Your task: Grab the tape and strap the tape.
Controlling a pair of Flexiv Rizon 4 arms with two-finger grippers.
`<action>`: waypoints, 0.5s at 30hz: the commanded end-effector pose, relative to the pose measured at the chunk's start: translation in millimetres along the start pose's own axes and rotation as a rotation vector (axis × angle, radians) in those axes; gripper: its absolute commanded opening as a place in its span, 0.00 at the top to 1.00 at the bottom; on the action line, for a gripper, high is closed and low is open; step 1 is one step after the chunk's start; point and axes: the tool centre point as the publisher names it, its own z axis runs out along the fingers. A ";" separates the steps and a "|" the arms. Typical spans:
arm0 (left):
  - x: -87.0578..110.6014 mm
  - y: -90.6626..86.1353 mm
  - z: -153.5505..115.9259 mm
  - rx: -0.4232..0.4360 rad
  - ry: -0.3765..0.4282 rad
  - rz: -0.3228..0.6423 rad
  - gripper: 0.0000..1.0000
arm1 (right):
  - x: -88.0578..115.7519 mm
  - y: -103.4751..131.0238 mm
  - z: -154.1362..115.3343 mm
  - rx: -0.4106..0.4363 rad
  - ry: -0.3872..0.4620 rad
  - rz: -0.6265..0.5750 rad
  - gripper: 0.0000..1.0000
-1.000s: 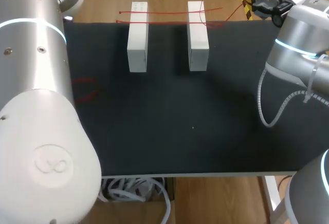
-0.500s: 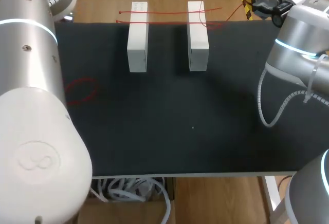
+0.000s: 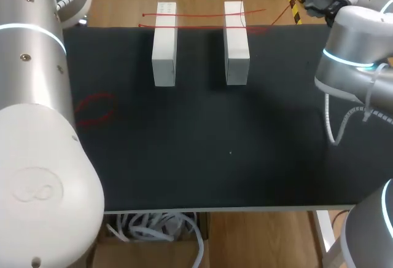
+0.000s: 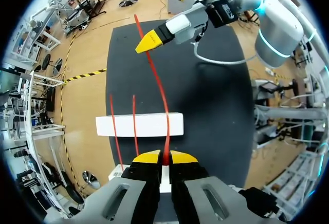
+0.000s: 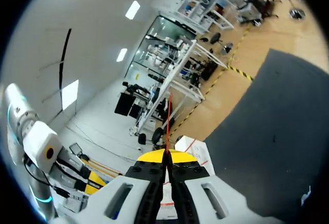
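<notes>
A thin red tape (image 4: 157, 82) hangs slack in the air between my two grippers. My left gripper (image 4: 164, 158) is shut on one end, and my right gripper (image 4: 152, 40) pinches the other end ahead of it. In the right wrist view the right gripper (image 5: 166, 155) is shut on the tape (image 5: 168, 117), which runs straight ahead. Under the strand lie two white blocks (image 3: 164, 43) (image 3: 236, 40) on the black mat. Two more red strands (image 3: 196, 16) cross the far ends of the blocks. Both grippers' fingertips show in the head view.
A loose red loop of tape (image 3: 95, 108) lies on the black mat (image 3: 245, 151) near its left edge. My left arm (image 3: 37, 126) fills the left foreground of the head view. My right arm (image 3: 353, 53) stands over the mat's right side.
My left arm has drawn back to the left, uncovering the red loop on the mat. My right arm has shifted a little to the left. Both grippers stay shut.
</notes>
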 end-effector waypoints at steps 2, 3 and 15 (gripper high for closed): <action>0.6 -0.4 -0.3 -0.003 0.000 -0.001 1.00 | 4.2 0.9 -1.3 -0.044 -0.076 -0.660 1.00; 0.6 -0.4 -0.3 -0.003 0.000 -0.001 1.00 | 3.3 -1.1 -2.0 -0.034 -0.067 -0.763 1.00; 0.6 -0.4 -0.3 -0.003 0.000 -0.001 1.00 | -6.0 -12.9 6.0 0.105 0.060 -0.811 1.00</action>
